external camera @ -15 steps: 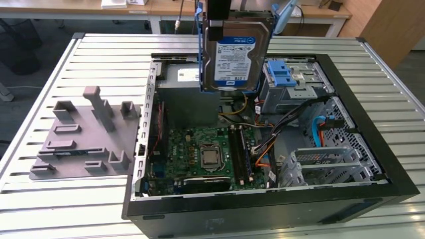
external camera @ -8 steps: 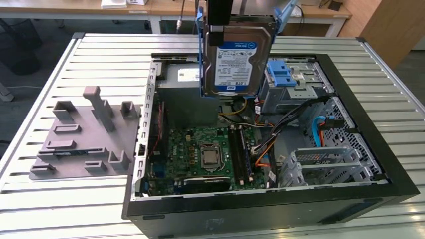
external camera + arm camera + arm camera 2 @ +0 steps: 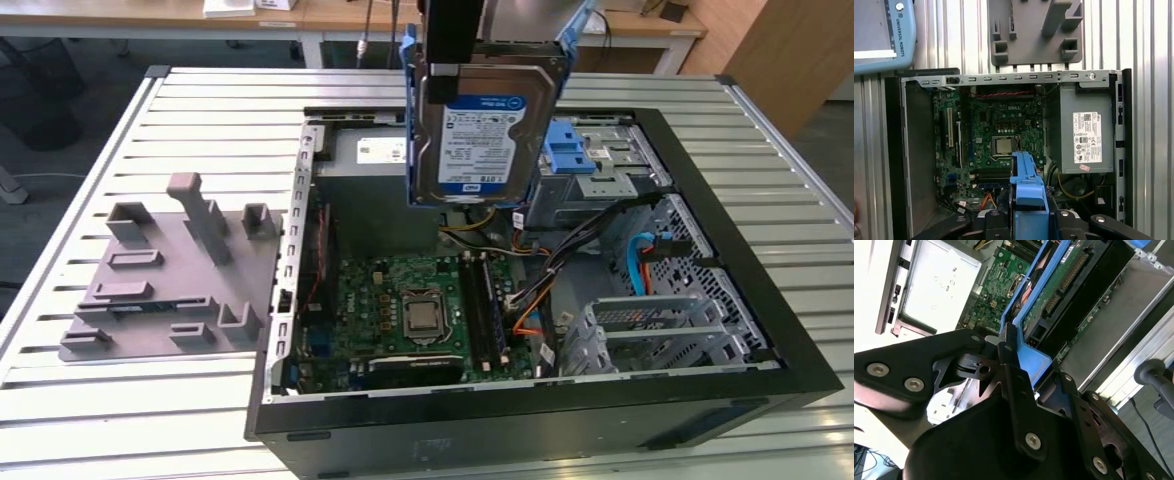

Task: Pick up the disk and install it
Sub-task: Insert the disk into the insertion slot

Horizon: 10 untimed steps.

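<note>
At the exterior view's left, the grey fixture (image 3: 160, 290) lay on the slatted table (image 3: 134, 420) with a memory module in one of its slots. Beside it stood the open computer case (image 3: 534, 425), its motherboard (image 3: 400, 305) bare on the floor and the grey power supply (image 3: 374, 150) against the far wall.

Above the middle of the case I carried the disk (image 3: 483, 130). It hung on edge with its label facing the camera, well clear of the board below and touching nothing in the case. My gripper (image 3: 1026, 360) was clamped on it from above, the jaws closed onto the blue plastic rail at the disk's upper end. In the second wrist view the connector edge of the drive pointed up towards the camera.

Further to the exterior view's right sat the drive bay (image 3: 607, 170) with its blue latch strip (image 3: 577, 150), and no drive showed in it.

I judged the pick-up done and the carry well under way. The install itself was not yet done, since the disk was neither lined up with the bay nor seated in it.
</note>
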Tool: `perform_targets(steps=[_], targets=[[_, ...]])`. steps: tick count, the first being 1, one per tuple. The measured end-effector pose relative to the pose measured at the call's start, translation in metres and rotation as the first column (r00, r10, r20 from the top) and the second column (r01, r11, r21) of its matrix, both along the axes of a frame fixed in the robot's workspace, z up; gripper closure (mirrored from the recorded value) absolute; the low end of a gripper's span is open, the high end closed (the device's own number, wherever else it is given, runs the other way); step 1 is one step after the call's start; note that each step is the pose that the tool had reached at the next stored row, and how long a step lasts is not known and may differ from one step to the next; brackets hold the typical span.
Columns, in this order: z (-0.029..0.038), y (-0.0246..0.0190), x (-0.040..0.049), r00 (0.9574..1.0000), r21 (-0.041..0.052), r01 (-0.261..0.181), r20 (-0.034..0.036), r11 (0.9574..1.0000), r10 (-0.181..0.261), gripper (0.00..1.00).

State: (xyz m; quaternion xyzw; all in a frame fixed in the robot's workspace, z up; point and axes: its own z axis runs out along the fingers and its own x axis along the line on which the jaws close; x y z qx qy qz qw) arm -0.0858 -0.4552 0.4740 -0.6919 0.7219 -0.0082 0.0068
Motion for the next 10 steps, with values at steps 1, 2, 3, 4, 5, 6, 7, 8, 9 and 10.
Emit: perform_targets(steps=[1, 2, 3, 4, 5, 6, 7, 8, 9, 10], targets=[[0.0, -0.0004, 0.0024, 1.0, -0.0002, 0.0, -0.0012, 1.0, 0.0, 0.64], [-0.0001, -0.0008, 0.0047, 1.0, -0.0001, 0.0, -0.0022, 1.0, 0.0, 0.64], [-0.0001, -0.0013, 0.0067, 1.0, -0.0003, 0.0, -0.0034, 1.0, 0.0, 0.64], [-0.0001, -0.0019, 0.0082, 1.0, -0.0004, 0.0, -0.0045, 1.0, 0.0, 0.64], [-0.0003, -0.0027, 0.009, 1.0, -0.0004, 0.0, -0.0051, 1.0, 0.0, 0.64], [-0.0005, -0.0038, 0.0094, 1.0, -0.0003, 0.0, -0.0052, 1.0, 0.0, 0.64], [-0.0007, -0.0053, 0.0094, 1.0, -0.0003, 0.0, -0.0052, 1.0, 0.0, 0.64], [-0.0009, -0.0072, 0.0094, 1.0, -0.0002, 0.0, -0.0052, 1.0, 0.0, 0.64], [-0.0011, -0.0096, 0.0094, 1.0, -0.0001, 0.0, -0.0052, 1.0, 0.0, 0.64], [-0.0013, -0.0123, 0.0094, 1.0, -0.0002, 0.0, -0.0052, 1.0, 0.0, 0.64]])
